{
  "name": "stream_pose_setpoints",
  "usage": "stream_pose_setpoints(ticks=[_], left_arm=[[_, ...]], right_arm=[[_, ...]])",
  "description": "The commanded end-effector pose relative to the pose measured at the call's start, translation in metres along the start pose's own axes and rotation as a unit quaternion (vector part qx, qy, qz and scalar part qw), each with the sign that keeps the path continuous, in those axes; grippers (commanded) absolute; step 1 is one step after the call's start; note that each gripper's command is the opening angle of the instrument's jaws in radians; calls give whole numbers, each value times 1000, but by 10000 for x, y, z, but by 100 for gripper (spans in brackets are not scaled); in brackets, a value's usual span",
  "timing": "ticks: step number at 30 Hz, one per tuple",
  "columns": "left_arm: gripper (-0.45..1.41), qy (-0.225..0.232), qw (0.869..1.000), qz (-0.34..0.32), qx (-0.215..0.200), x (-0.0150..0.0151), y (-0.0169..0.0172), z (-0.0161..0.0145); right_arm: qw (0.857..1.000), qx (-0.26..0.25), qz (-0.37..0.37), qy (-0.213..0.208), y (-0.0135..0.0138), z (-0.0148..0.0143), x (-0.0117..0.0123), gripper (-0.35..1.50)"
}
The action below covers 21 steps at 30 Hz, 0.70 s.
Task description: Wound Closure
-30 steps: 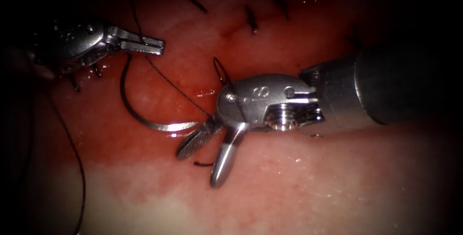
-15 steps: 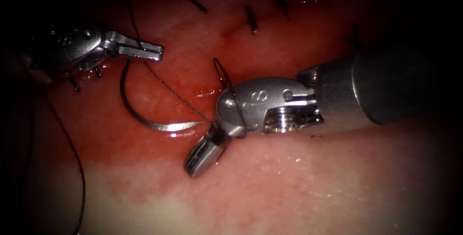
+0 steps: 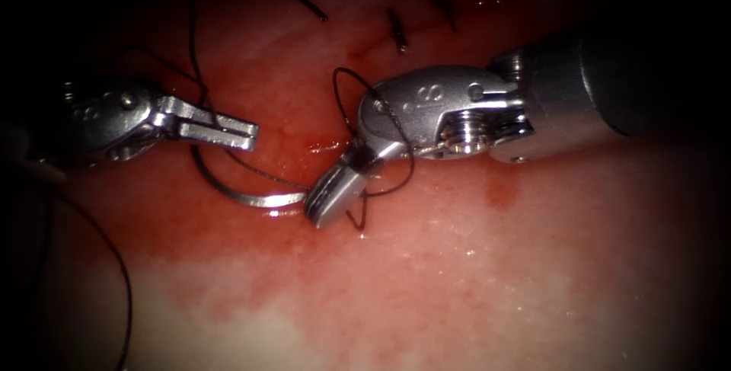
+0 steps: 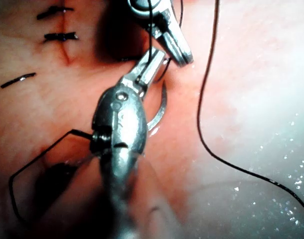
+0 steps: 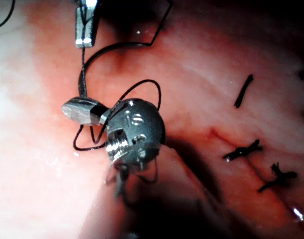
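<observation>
The curved needle lies on the red-stained tissue, its arc bowing downward between the two tools and not buried in the tissue. The right tool has its jaws closed just beside the needle's right end, near the tip. The left tool sits just above the needle's left end, jaws closed on the thread, which loops around the right tool's wrist. Finished stitches cross the cut above.
</observation>
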Motion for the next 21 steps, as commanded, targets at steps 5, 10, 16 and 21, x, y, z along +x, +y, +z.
stream_pose_setpoints(ticks=[5,10,16,21], left_arm=[[-45,2,1000,2,-11,10,39,24],[-45,-1,1000,6,-29,34,85,38],[-45,0,999,12,-50,66,139,44],[-45,4,997,14,-80,90,173,48]], right_arm=[[999,-10,1,31,19,-8,-16,-35],[999,-26,0,35,32,-21,-28,-35],[998,-44,2,43,48,-42,-39,-35],[997,-61,5,50,60,-60,-47,-35]])
